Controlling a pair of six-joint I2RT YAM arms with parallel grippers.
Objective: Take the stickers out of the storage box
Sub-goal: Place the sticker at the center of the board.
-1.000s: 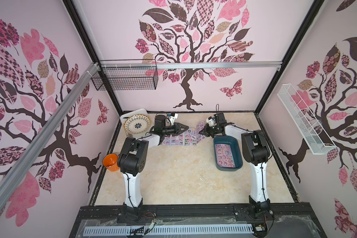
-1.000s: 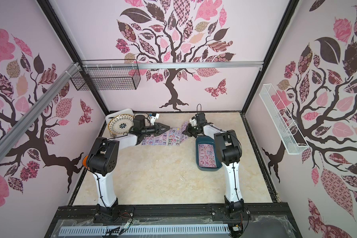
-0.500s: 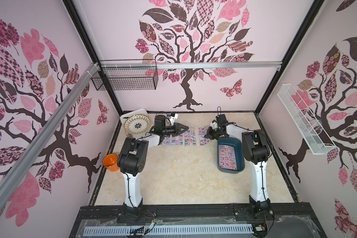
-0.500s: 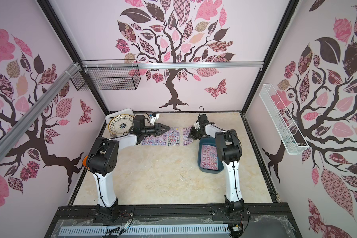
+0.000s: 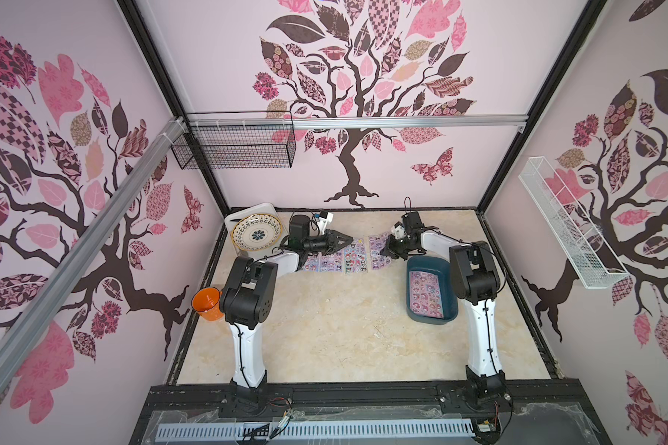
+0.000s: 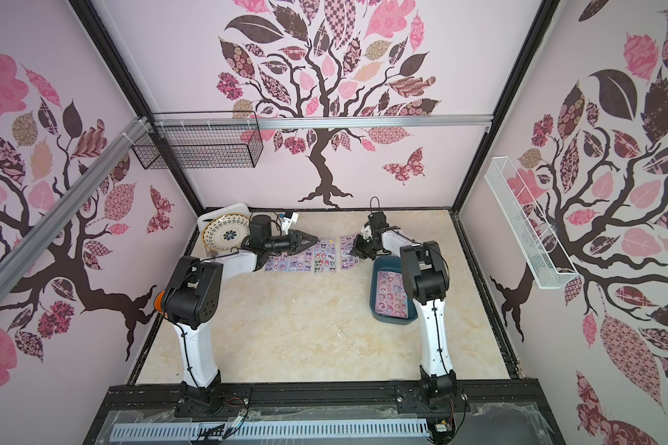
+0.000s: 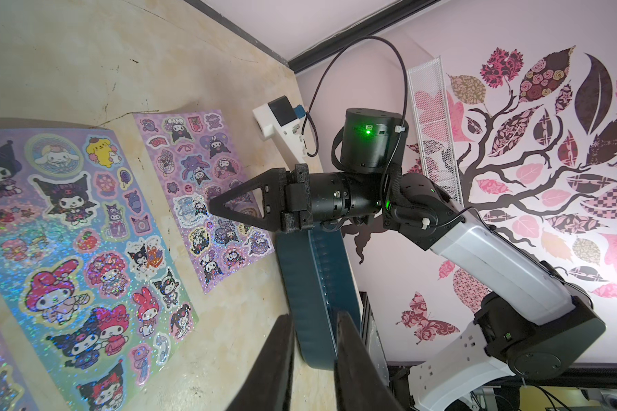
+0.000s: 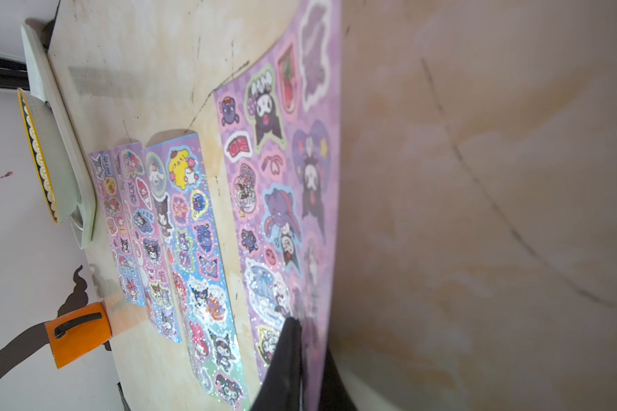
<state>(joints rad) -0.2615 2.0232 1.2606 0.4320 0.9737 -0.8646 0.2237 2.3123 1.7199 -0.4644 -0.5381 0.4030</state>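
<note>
Right end effector (image 7: 216,210): clenched on the edge of a purple sheet (image 7: 193,167) on the counter (image 5: 324,327).
Left end effector (image 7: 314,316): parted, empty.
Stickers (image 5: 340,262): row on counter, upper centre; more inside storage box (image 5: 432,318), right of centre.

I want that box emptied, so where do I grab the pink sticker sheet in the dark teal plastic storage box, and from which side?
Probably the far short edge of the pink sticker sheet, from straight above. It lies flat in the dark teal plastic storage box, whose walls block any sideways approach, and bare floor shows beyond that edge.
</note>
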